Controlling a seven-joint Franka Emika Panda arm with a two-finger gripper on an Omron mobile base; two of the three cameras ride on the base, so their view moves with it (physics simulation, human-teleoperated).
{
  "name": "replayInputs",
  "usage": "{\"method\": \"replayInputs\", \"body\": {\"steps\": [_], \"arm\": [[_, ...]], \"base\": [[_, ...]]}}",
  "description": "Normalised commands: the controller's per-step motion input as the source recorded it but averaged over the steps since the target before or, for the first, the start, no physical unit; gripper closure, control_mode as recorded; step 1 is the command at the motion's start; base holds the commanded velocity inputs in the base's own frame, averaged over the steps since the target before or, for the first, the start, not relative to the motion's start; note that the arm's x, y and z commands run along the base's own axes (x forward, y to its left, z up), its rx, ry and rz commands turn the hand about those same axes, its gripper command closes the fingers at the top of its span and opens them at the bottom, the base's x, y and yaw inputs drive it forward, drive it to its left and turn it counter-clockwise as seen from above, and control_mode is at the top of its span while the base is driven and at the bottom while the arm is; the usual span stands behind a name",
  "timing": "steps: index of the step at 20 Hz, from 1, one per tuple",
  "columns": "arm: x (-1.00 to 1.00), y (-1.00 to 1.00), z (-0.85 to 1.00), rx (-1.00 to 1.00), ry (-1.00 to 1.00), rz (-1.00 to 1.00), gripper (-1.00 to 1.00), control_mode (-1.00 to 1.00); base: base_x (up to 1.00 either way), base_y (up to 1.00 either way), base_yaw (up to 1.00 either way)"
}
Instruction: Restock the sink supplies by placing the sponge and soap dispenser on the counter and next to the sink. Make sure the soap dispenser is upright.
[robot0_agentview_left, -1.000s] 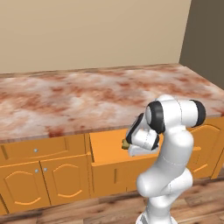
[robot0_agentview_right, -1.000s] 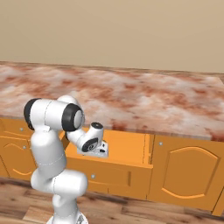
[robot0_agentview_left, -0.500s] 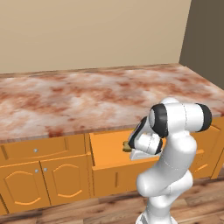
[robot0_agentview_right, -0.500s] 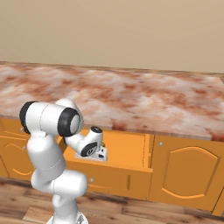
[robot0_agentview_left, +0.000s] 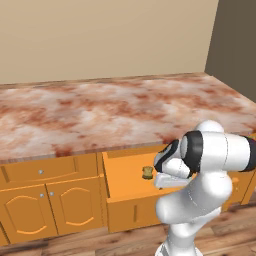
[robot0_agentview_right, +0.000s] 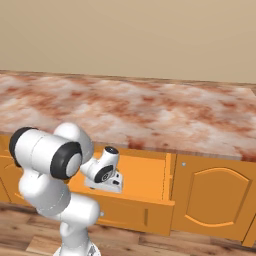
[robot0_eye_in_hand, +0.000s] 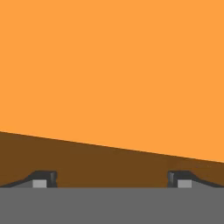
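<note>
**Gripper wide open inside the drawer**

Left base view: I see the sponge lying in the open drawer under the counter, just left of my hand.

Right base view: my hand reaches down into the drawer, below the counter's front edge.

Hand view: the gripper has its fingertips spread far apart, nothing between them, facing plain orange drawer surface.
</note>
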Motion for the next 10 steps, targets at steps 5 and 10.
{"method": "replayInputs", "body": {"steps": [5,10], "arm": [[-0.66,0.00,0.00,0.00,0.00,0.00,-1.00,-1.00],[-0.03,0.00,0.00,0.00,0.01,0.00,-1.00,-1.00]], "base": [[0.00,0.00,0.00],[0.00,0.00,0.00]]}}
